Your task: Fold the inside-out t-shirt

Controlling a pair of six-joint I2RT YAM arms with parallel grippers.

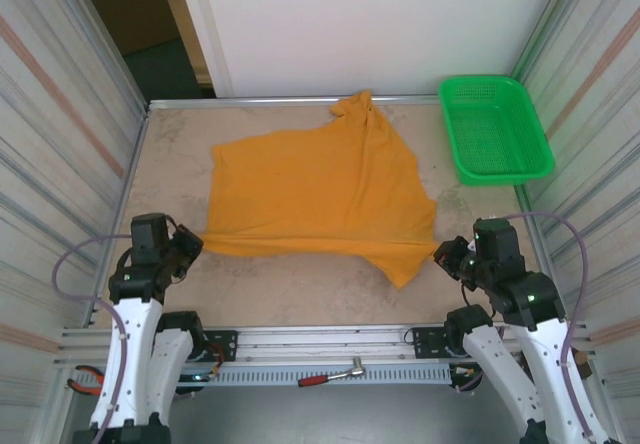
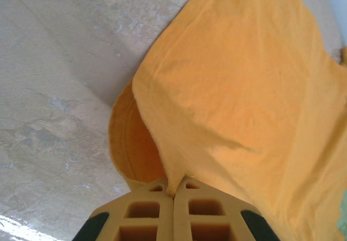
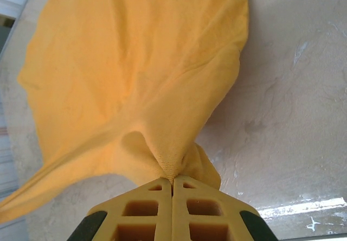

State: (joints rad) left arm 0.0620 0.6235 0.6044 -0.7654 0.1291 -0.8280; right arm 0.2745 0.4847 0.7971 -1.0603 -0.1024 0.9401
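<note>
The inside-out t-shirt is orange-yellow cloth with a green print partly showing, spread over the middle of the table, bunched to a peak at the far edge. My left gripper is shut on its near left corner; in the left wrist view the cloth runs away from the pinch between the fingertips. My right gripper is shut on the near right corner, and the right wrist view shows the fabric gathered into the closed jaws. The near edge is stretched between the two grippers.
A green plastic basket stands at the far right corner of the table. Metal walls enclose both sides. A red-handled tool lies on the rail in front of the arm bases.
</note>
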